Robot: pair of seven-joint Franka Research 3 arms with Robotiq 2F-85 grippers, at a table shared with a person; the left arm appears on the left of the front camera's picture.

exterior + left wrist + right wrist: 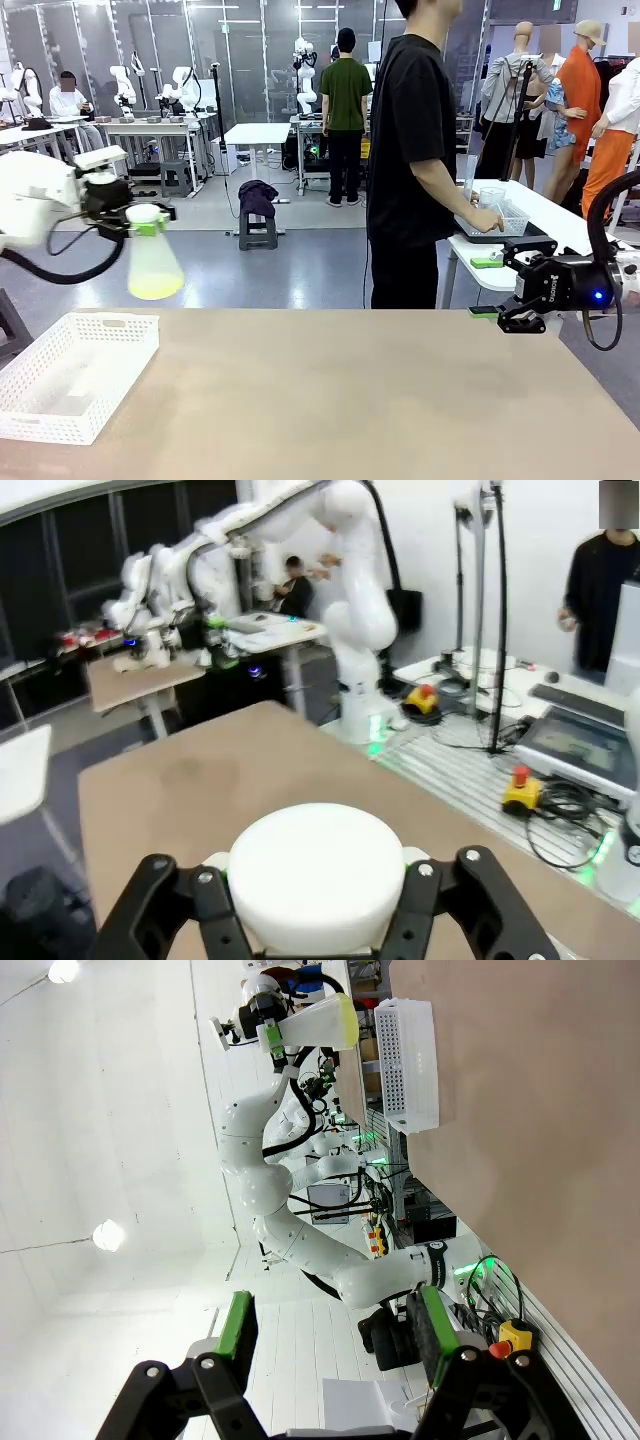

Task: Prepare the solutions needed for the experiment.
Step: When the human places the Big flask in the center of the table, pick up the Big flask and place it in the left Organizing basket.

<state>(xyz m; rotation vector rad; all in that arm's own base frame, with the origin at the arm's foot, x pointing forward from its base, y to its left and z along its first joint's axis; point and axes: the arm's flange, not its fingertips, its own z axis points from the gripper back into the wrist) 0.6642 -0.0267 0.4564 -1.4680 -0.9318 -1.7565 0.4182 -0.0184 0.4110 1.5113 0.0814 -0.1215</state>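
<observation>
- Front view has the left gripper (140, 222) up in the air at the table's left end, its jaws clamped on the neck of a whitish conical flask (153, 262) that hangs below it, upright, neck up and wide base down.
- The solutions (155, 288) sit as a shallow yellow-green layer in the bottom of that flask, level, well above the tabletop (350, 390).
- Just below and a little to the left of the flask lies a white perforated basket (70, 375) on the table; flask and basket are apart, with clear air between them.
- From the left wrist view I look out past the flask's white cap (315, 875), held between the two black fingers (165, 905), the brown table well beneath.
- The right gripper (505, 290) hangs at the table's far right edge with its jaws apart and nothing between them; its green pads (237, 1322) stand wide in the right wrist view.
- That view also shows, sideways, the flask (312, 1023) held high near the basket (408, 1060), a long way across the table from the right gripper.
- The person (415, 150) stands at a side table beyond the right end, one hand (487, 218) at a clear container there.
- My reading: the flask's long axis is vertical, the left arm already owns it, so whatever comes next turns on lowering or tipping it from there.
</observation>
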